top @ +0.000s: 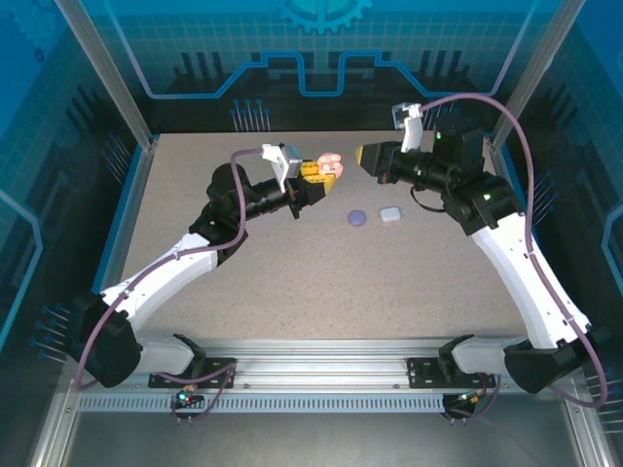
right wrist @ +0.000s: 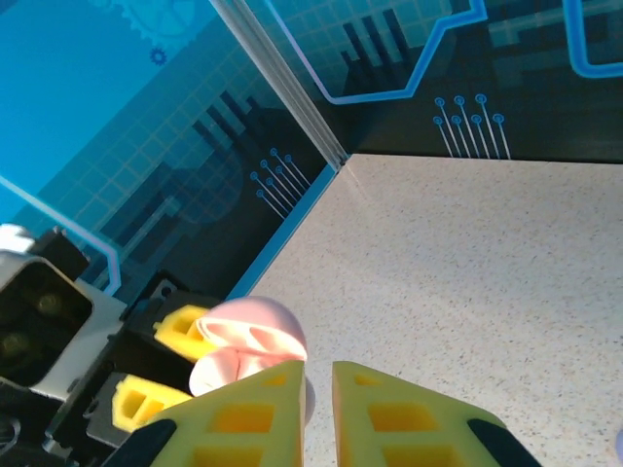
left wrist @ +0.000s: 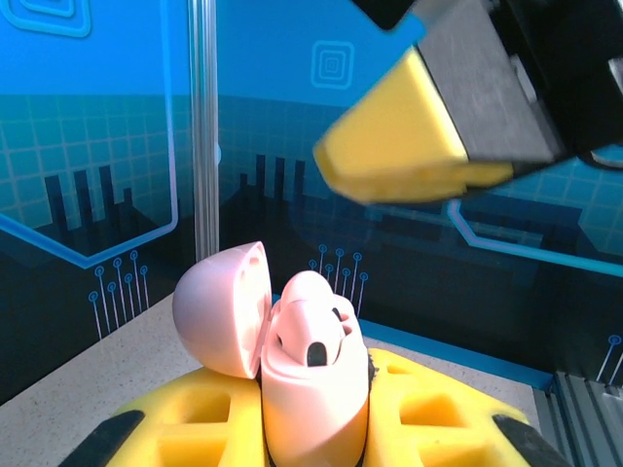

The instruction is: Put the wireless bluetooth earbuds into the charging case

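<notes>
The open pale pink charging case, a pink earbud seemingly seated inside, sits clamped in the left gripper above the table's far middle, the right gripper just beside it, fingers a slit apart, grasp unclear.

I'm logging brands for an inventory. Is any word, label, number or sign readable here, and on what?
None can be read.
The pink case, purple case and white case show no lettering.
The backdrop bears only a gear and circuit lines, no words.
</notes>
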`<state>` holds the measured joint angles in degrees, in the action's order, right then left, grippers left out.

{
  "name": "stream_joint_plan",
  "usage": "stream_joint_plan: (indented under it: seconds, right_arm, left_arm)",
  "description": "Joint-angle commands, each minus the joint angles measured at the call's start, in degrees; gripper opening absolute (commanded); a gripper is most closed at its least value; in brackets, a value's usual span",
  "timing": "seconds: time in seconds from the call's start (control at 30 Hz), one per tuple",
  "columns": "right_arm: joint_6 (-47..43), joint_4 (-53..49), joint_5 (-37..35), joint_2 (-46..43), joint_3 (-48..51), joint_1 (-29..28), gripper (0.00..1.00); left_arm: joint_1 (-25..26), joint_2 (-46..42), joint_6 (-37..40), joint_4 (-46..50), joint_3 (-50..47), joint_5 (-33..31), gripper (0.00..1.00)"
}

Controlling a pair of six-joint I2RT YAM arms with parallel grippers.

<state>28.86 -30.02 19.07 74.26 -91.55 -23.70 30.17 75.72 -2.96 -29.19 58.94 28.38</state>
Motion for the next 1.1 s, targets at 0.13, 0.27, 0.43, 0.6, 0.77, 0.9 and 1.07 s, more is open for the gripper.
stream_joint_plan:
  seconds: [0.13, 0.27, 0.43, 0.6, 0.77, 0.9, 1.07]
  right_arm:
    - [-3.41, -9.9, 0.89, 14.21, -13.09, 0.76, 0.16]
    - [-4.15, -13.48, 2.85, 21.57, -19.11, 0.7, 0.16]
    - [-5.64, -17.45, 4.35, 27.59, -25.39, -0.31, 0.13]
    - [-7.29, -18.86, 3.0, 25.66, -24.35, -2.0, 0.11]
    - [-7.22, -18.06, 2.88, 20.51, -18.81, -2.48, 0.11]
    - [-6.8, -17.8, 3.25, 16.68, -14.53, -2.97, 0.11]
    - [-4.41, -15.7, -2.95, 12.32, -10.3, -3.0, 0.13]
  left_arm:
    - [0.41, -0.46, 0.2, 0.08, -1.62, 2.59, 0.0]
    - [0.83, 0.72, -0.55, 0.14, -1.72, 3.21, 0.0]
    - [1.36, 2.22, -0.93, 0.24, -1.26, 3.44, 0.0]
    - [1.3, 2.92, -0.78, 0.34, -1.15, 2.77, 0.0]
    - [1.38, 3.29, -0.39, 0.2, -1.17, 1.02, 0.0]
    - [1.37, 3.46, -0.03, 0.32, -0.85, -0.16, 0.0]
    - [1.37, 4.54, -0.31, 0.45, -0.23, 0.0, 0.0]
